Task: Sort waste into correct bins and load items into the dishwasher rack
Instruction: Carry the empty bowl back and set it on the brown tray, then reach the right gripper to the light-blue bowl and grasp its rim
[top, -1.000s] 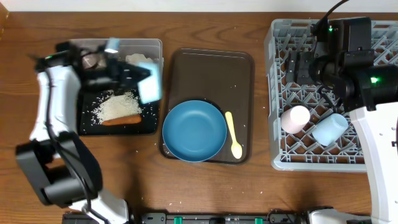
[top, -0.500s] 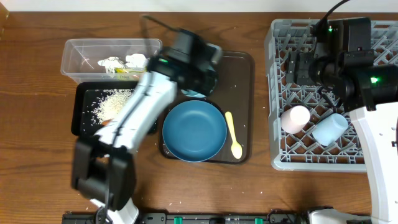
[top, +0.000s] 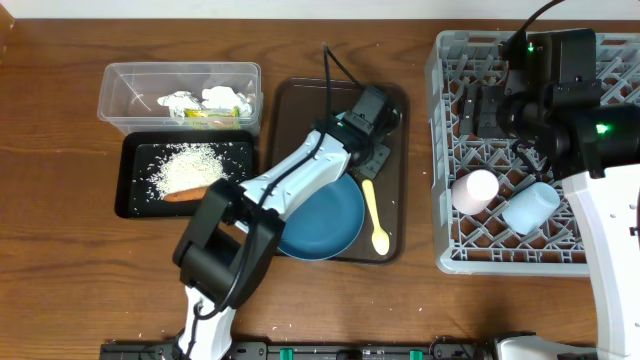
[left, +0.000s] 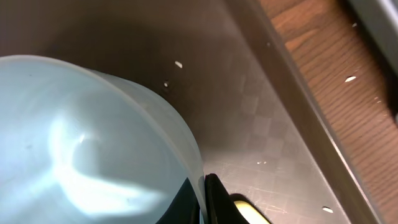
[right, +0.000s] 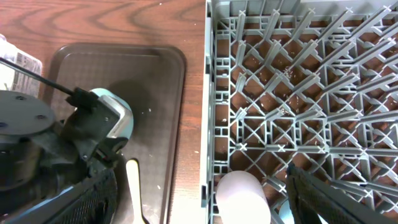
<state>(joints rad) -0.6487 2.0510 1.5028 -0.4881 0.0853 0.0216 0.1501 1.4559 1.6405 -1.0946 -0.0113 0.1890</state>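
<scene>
The pale blue-white bowl (left: 93, 137) is pinched at its rim by my left gripper (left: 204, 200), which is shut on it low over the brown tray (top: 300, 110). In the right wrist view the bowl (right: 121, 121) peeks out from under that gripper. On the tray lie the blue plate (top: 335, 228), partly under the left arm, and the cream spoon (top: 375, 215). My right gripper (right: 199, 202) hangs open above the grey rack (top: 445, 150), which holds the pink cup (top: 474, 190) and the light blue cup (top: 530, 207).
The clear bin (top: 125, 85) at the back left holds white tissue (top: 220, 97) and a printed wrapper (top: 205, 115). The black bin (top: 135, 195) in front of it holds rice (top: 185, 168) and an orange stick (top: 195, 192). Loose grains dot the tray.
My left arm has swung right with the bowl, from above the bins to the tray's far right part. The right arm has stayed still.
</scene>
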